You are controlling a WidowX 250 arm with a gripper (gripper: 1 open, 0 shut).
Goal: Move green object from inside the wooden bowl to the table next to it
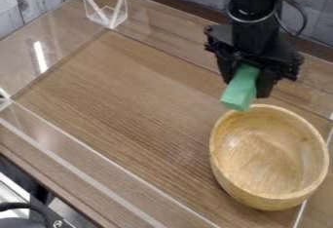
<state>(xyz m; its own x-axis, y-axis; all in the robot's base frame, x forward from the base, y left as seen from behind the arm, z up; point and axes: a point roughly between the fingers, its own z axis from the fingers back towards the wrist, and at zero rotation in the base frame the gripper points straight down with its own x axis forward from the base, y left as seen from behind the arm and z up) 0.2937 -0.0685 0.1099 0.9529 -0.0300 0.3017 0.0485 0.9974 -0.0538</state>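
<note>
Green, flat little rectangular block (240, 89) is clamped in the black gripper (247, 76), hanging tilted just past the far rim of the round tan wooden bowl (270, 156), over the brown wood-grain table (117, 95).

No text, label, brand or number can be read anywhere (every visible surface is unmarked).

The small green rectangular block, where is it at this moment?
The small green rectangular block is held in the black gripper, at upper right of the camera view, above the table just beyond the far rim of the round wooden bowl.
</note>
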